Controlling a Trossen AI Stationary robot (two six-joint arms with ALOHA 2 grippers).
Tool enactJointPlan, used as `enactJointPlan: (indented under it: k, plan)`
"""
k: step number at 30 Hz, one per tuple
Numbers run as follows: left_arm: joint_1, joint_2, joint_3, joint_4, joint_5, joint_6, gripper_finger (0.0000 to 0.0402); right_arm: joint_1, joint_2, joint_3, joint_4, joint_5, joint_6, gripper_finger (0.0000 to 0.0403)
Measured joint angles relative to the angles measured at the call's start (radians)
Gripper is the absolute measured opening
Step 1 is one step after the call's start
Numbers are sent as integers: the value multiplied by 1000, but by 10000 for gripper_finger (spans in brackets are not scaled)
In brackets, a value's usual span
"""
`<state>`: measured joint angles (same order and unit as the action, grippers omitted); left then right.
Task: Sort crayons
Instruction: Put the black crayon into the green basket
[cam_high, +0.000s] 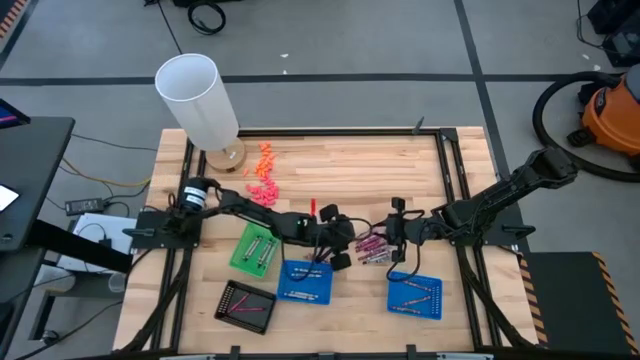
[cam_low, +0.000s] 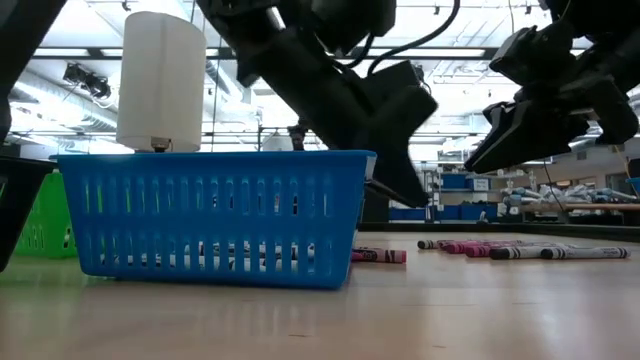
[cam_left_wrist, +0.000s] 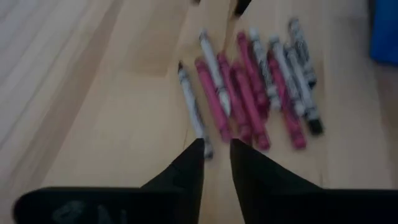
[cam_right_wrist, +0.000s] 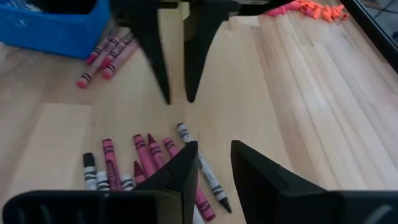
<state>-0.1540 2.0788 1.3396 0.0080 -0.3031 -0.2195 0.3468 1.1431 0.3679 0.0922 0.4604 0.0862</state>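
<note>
The crayons (cam_left_wrist: 255, 93), pinkish-red, maroon and silvery-grey sticks, lie in a loose pile flat on the wooden table (cam_high: 340, 170) at its middle; the low view shows them as a row (cam_low: 500, 248). My left gripper (cam_left_wrist: 217, 149) hovers at the pile's left edge, open by a narrow gap with nothing between its fingers. One fingertip stands close beside the end of a grey crayon (cam_left_wrist: 191, 102); whether they touch cannot be told. My right gripper (cam_right_wrist: 214, 155) hangs over the pile's right side, open and holding nothing. A few more crayons (cam_right_wrist: 102, 59) lie beside a blue tray (cam_right_wrist: 50, 25).
Near the front edge stand a green tray (cam_high: 253, 248), two blue trays (cam_high: 307, 282) (cam_high: 415, 295) with crayons inside, and a black tray (cam_high: 246, 305). A white cylinder (cam_high: 198, 95) stands at the far left corner, with orange and pink chunky bits (cam_high: 264, 180) nearby.
</note>
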Motion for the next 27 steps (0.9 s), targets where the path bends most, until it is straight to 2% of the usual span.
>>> enactJointPlan:
  k: [6,13,27]
  plan:
    - [22,44,1,117,-3,-4,137,0,0,0,-21,19,15,106]
    - [45,120,-1,261,-22,-2,144,0,0,0,-20,17,20,106]
    - [51,145,-1,247,-25,-22,144,21,0,0,-23,17,19,106]
